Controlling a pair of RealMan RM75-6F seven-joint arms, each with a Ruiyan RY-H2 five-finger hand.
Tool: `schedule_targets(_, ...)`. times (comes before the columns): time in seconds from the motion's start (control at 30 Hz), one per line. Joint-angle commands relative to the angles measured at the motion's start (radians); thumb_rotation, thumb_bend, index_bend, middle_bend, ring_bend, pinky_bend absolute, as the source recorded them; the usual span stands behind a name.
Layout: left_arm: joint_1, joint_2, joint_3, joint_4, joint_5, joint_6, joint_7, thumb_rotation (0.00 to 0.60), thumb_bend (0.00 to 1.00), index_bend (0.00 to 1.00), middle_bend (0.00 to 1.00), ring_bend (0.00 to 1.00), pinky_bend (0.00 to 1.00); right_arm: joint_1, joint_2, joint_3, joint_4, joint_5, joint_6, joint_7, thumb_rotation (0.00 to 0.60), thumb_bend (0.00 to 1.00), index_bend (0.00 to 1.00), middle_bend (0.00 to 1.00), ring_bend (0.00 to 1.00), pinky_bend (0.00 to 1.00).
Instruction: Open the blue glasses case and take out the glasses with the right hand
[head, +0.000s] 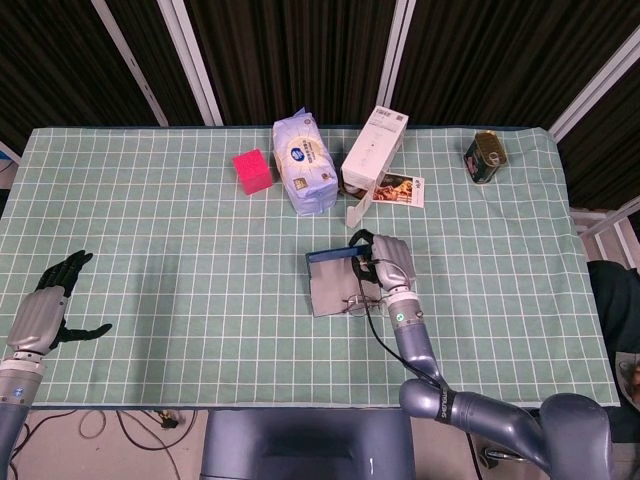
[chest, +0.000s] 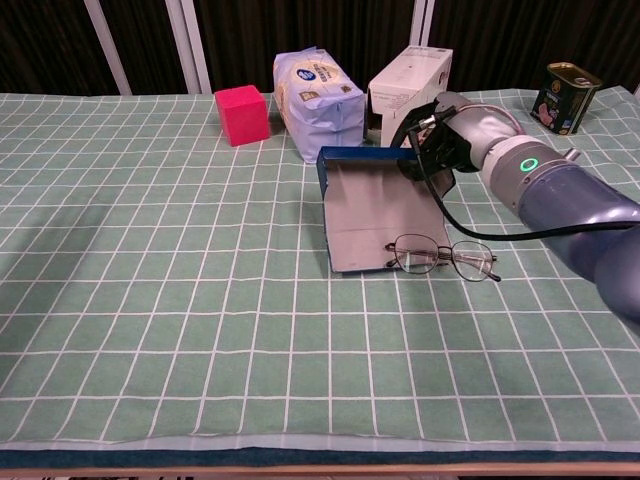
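The blue glasses case (chest: 372, 213) (head: 331, 282) lies open at mid-table, grey inside up, its far blue edge raised. My right hand (chest: 441, 143) (head: 386, 262) grips the case's far right corner. The thin-framed glasses (chest: 441, 258) (head: 360, 300) lie at the case's near right corner, one lens over the grey lining and the other on the tablecloth; the hand is not touching them. My left hand (head: 44, 311) rests open near the table's front left edge, seen only in the head view.
A pink cube (chest: 242, 114), a blue-white pack (chest: 318, 103) and a white carton (chest: 410, 90) stand in a row behind the case. A green can (chest: 565, 96) stands at the far right. Checked green cloth (chest: 150, 300) covers the table.
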Motion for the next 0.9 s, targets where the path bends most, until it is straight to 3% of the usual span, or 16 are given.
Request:
schedule_targets(0.03, 0.000, 0.000, 0.000, 0.000, 0.000, 0.000, -0.002, 0.600, 0.00, 0.00, 0.00, 0.00, 0.00, 0.008, -0.012, 0.002, -0.001, -0.006, -0.002, 0.000, 0.600, 0.51, 0.58, 0.90, 0.96, 0.99)
schedule_targets(0.37, 0.001, 0.003, -0.001, -0.001, 0.003, 0.001, -0.013, 0.600, 0.00, 0.00, 0.00, 0.00, 0.00, 0.036, -0.058, 0.010, 0.022, 0.007, -0.012, -0.035, 0.600, 0.51, 0.58, 0.90, 0.96, 0.99)
schedule_targets(0.77, 0.001, 0.002, -0.002, -0.002, 0.005, 0.000, -0.019, 0.600, 0.00, 0.00, 0.00, 0.00, 0.00, 0.137, -0.137, 0.083, 0.156, 0.035, -0.039, -0.081, 0.600, 0.51, 0.57, 0.90, 0.96, 0.99)
schedule_targets(0.83, 0.001, 0.002, -0.002, -0.002, 0.004, 0.000, -0.020, 0.600, 0.00, 0.00, 0.00, 0.00, 0.00, 0.158, -0.149, 0.094, 0.188, 0.038, -0.044, -0.095, 0.600, 0.50, 0.50, 0.89, 0.96, 0.99)
schedule_targets(0.9, 0.001, 0.003, -0.003, -0.003, 0.003, -0.001, -0.023, 0.600, 0.00, 0.00, 0.00, 0.00, 0.00, 0.180, -0.157, 0.104, 0.214, 0.049, -0.053, -0.122, 0.600, 0.45, 0.31, 0.89, 0.95, 0.99)
